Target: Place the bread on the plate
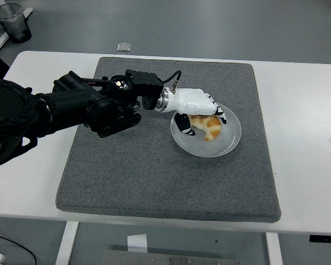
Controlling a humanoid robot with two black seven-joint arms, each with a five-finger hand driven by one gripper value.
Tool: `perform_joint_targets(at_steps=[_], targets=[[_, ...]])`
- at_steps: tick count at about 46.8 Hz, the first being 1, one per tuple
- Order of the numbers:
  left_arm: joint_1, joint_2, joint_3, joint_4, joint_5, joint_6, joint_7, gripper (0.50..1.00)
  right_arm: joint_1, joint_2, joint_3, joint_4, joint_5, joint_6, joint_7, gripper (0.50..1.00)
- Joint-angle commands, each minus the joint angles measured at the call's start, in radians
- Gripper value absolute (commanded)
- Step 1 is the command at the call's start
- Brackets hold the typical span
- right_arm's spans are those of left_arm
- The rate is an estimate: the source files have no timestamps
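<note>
The white table [309,165] shows its near edge along the bottom, and a grey felt mat [154,176] covers most of its middle.

On the mat, toward its 3 o'clock side, sits the silver plate [229,141], a shallow round dish. The bread [208,125] (a curved, golden-brown piece, croissant-like) lies inside it, at about the plate's centre and slightly toward 12 o'clock, resting on the plate's surface.

The left hand [197,107] is white with black finger segments, and it hangs over the plate's 10 o'clock rim. Its fingers [219,113] are spread and loosened, arched above the bread with nothing gripped; the thumb [183,124] points down at the plate's 9 o'clock edge, just beside the bread. Whether any fingertip touches the crust cannot be told from this view.

The left arm [71,107] is bulky and black, coming in from the picture's left edge at 9 o'clock and crossing the mat's far-left part to the wrist, where a thin black cable [174,77] loops up.

Beyond the table at 12 o'clock a small pale square object [123,47] lies on the grey floor, and at 11 o'clock a dark translucent cup [12,22] stands in the far corner.
</note>
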Motion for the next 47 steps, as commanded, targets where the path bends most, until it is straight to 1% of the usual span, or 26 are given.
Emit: perform_joint_targets(at_steps=[1, 4, 6, 12, 21, 24, 29, 33, 37, 40, 47], targets=[[0.0, 0.0, -0.004, -0.002, -0.007, 0.001, 0.0, 0.958, 0.0, 0.0, 0.0, 0.0, 0.0, 0.0, -0.001, 0.932], [-0.001, 0.0, -0.007, -0.004, -0.012, 0.001, 0.0, 0.986, 0.0, 0.0, 0.0, 0.0, 0.0, 0.0, 0.001, 0.932], [-0.001, 0.0, -0.01, -0.007, -0.015, 0.001, 0.0, 0.992, 0.0, 0.0, 0.0, 0.0, 0.0, 0.0, -0.001, 0.932], [-0.006, 0.0, -0.031, -0.01, -0.019, 0.004, -0.002, 0.994, 0.0, 0.0, 0.0, 0.0, 0.0, 0.0, -0.001, 0.932], [-0.017, 0.0, -0.125, -0.01, -0.019, 0.004, 0.0, 0.994, 0.0, 0.0, 0.0, 0.0, 0.0, 0.0, -0.001, 0.932], [-0.034, 0.0, -0.165, -0.01, -0.024, 0.002, 0.001, 0.996, 0.0, 0.0, -0.002, 0.0, 0.0, 0.0, -0.001, 0.932], [-0.046, 0.0, -0.232, -0.005, -0.081, -0.007, 0.006, 1.0, 0.0, 0.0, -0.002, 0.0, 0.0, 0.0, -0.001, 0.932], [-0.055, 0.0, -0.281, 0.001, -0.188, -0.01, 0.011, 1.0, 0.0, 0.0, -0.002, 0.0, 0.0, 0.0, -0.001, 0.932], [-0.064, 0.0, -0.306, 0.01, -0.347, -0.013, 0.014, 1.0, 0.0, 0.0, -0.002, 0.0, 0.0, 0.0, 0.001, 0.932], [-0.069, 0.0, -0.31, 0.021, -0.491, -0.013, 0.012, 1.0, 0.0, 0.0, -0.003, 0.0, 0.0, 0.0, 0.0, 0.932], [-0.072, 0.0, -0.317, 0.057, -0.899, -0.013, 0.014, 1.0, 0.0, 0.0, -0.003, 0.0, 0.0, 0.0, -0.001, 0.932]])
